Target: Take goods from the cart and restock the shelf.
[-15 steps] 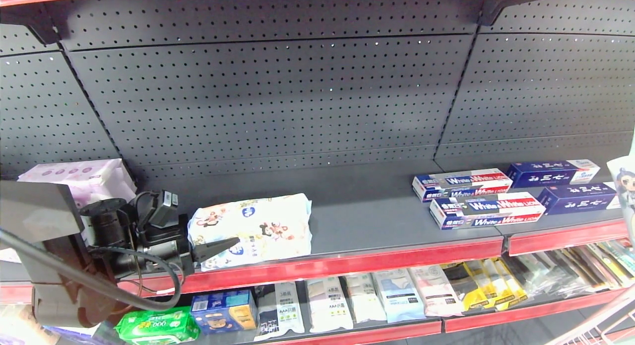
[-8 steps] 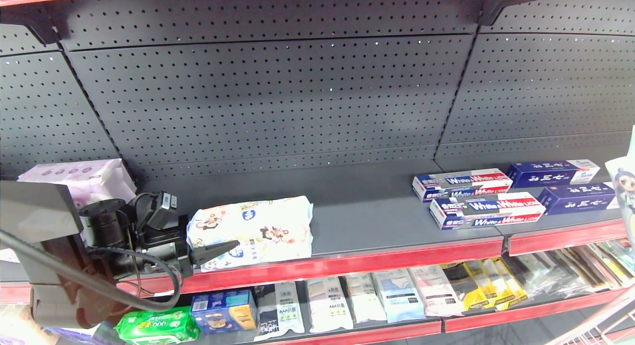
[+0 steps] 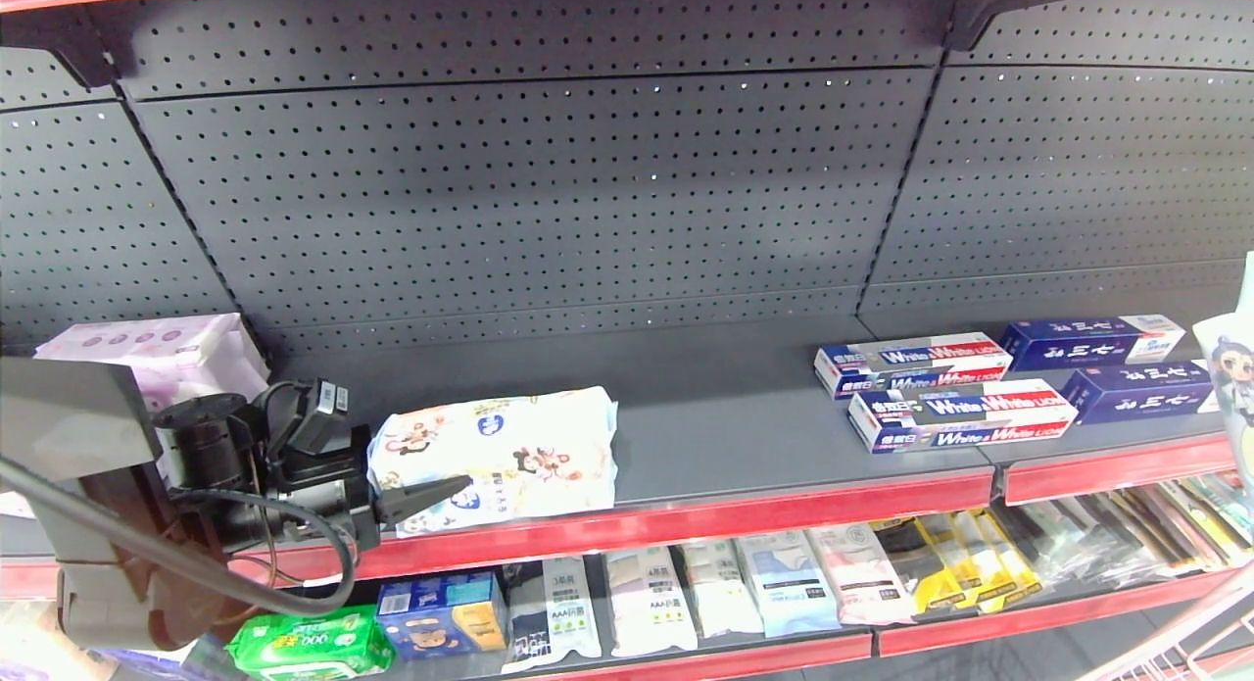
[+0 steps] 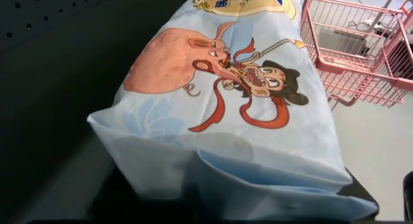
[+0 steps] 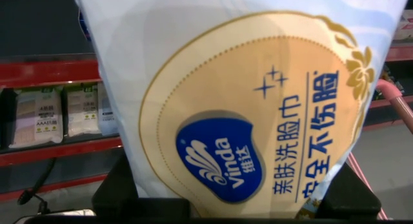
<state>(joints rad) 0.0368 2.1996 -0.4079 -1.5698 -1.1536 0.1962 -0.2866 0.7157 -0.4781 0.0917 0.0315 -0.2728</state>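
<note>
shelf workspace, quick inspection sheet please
surface: dark grey metal shelf with red front edge
job's things: white cartoon-printed soft pack lying flat at the front left; second white soft pack with a blue and gold label held off the shelf
clutter: blue and white toothpaste boxes at right, pink tissue pack at back left
grippers: left gripper at the cartoon pack's left end; right gripper shut on the second pack
cables: black cable looped by the left wrist
surroundings: perforated back panel, stocked lower shelf, pink wire cart
</note>
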